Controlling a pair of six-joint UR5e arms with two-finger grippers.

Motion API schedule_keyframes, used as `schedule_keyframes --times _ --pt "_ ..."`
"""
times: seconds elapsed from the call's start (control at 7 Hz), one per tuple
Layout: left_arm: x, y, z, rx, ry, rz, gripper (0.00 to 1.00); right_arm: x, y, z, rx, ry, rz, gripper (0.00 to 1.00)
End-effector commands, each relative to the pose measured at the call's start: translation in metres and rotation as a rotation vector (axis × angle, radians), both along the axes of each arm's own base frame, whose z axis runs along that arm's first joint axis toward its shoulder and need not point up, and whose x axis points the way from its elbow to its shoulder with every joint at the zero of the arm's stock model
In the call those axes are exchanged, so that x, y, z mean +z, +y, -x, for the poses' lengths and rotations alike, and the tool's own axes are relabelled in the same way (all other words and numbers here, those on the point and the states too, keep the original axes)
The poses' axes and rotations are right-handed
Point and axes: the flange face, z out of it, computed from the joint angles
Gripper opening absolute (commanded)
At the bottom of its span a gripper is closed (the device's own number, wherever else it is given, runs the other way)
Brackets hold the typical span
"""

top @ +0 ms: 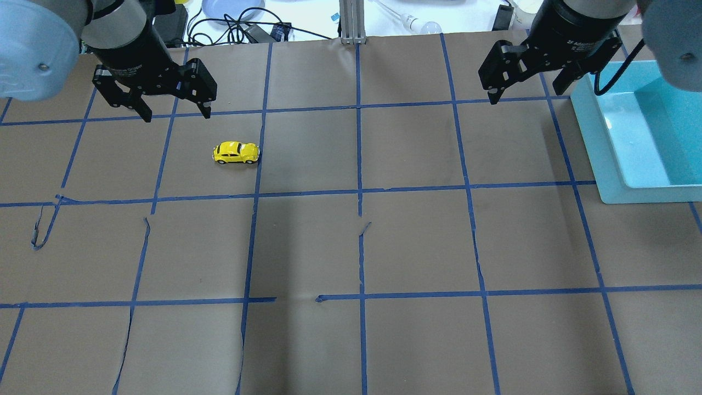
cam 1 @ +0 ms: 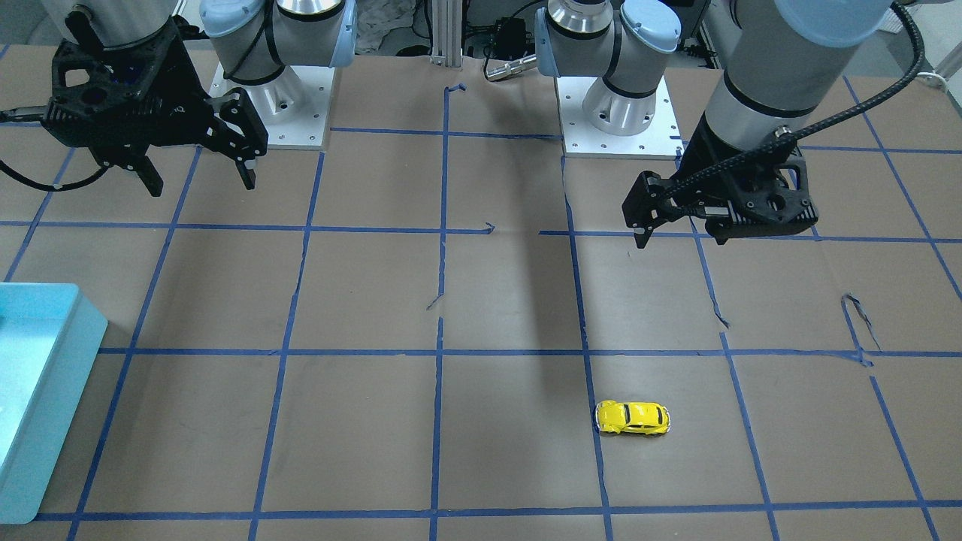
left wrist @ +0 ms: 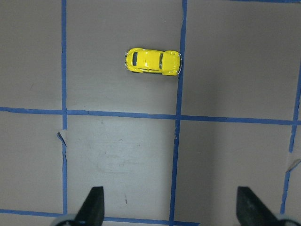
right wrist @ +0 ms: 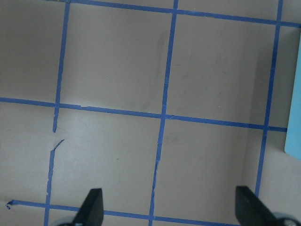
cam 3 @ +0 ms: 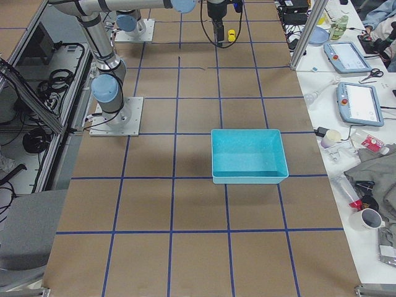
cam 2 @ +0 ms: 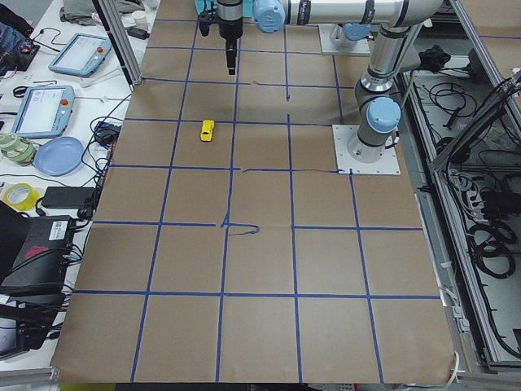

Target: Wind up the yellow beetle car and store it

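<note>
The yellow beetle car (top: 236, 153) stands on its wheels on the brown paper table, beside a blue tape line. It also shows in the front view (cam 1: 633, 418) and in the left wrist view (left wrist: 152, 61). My left gripper (top: 177, 114) is open and empty. It hovers above the table, a little in front of the car, apart from it. My right gripper (top: 525, 94) is open and empty. It hangs above the table next to the teal bin (top: 603, 142), far from the car.
The teal bin (cam 1: 52, 391) stands at the table's right end with nothing visible in it. The brown paper (top: 417, 241) has a blue tape grid with small tears. Tablets, cables and a plate (cam 2: 59, 155) lie on the bench beyond the far edge.
</note>
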Motion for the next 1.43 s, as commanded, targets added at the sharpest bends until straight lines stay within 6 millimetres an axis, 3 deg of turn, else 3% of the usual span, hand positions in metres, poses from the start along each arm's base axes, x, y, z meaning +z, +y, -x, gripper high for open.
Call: schedule_keyframes --times 0.0,1.29 --pt "0.002 0.0004 -0.0009 0.002 -0.002 0.004 1.0 -0.0001 0.0 0.0 0.0 0.001 0.0 1.0" --pt "0.0055 -0.002 -0.0032 0.012 0.057 0.017 1.0 -0.0008 0.0003 -0.0008 0.002 0.001 -0.002 1.0"
